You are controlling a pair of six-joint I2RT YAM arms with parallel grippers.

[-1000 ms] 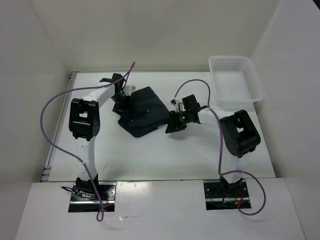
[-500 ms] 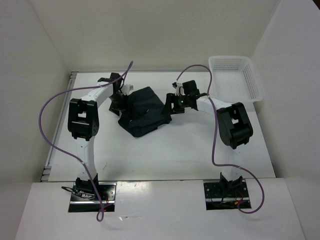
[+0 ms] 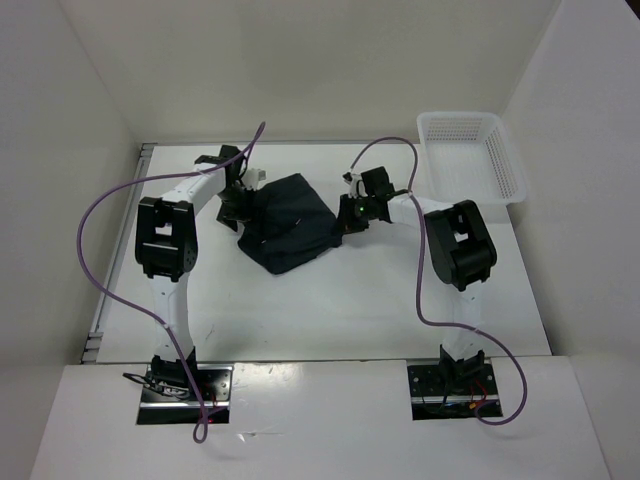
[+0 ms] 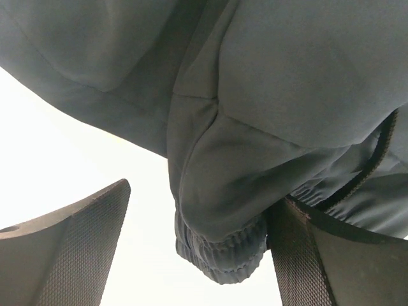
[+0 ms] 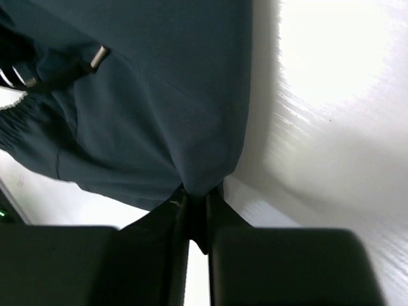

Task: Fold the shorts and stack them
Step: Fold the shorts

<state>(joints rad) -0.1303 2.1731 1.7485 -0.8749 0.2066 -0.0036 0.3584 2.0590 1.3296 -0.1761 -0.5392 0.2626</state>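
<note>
The dark shorts (image 3: pixel 288 222) lie bunched at the middle back of the white table. My left gripper (image 3: pixel 243 205) is at their left edge. In the left wrist view it (image 4: pixel 197 248) is open, with the elastic waistband fold (image 4: pixel 220 245) hanging between the fingers, against the right finger (image 4: pixel 306 255). My right gripper (image 3: pixel 348 215) is at the shorts' right edge. In the right wrist view it (image 5: pixel 197 210) is shut on a pinch of the dark fabric (image 5: pixel 159 108), which spreads up and left. A drawstring tip (image 5: pixel 97 56) shows at the upper left.
A white lattice basket (image 3: pixel 470 160) stands at the back right of the table. White walls close in the table on the left, back and right. Purple cables loop over both arms.
My right gripper has moved from the shorts' near right corner up and back along their right edge, without carrying fabric. The shorts have kept about the same width. The left gripper has barely moved.
</note>
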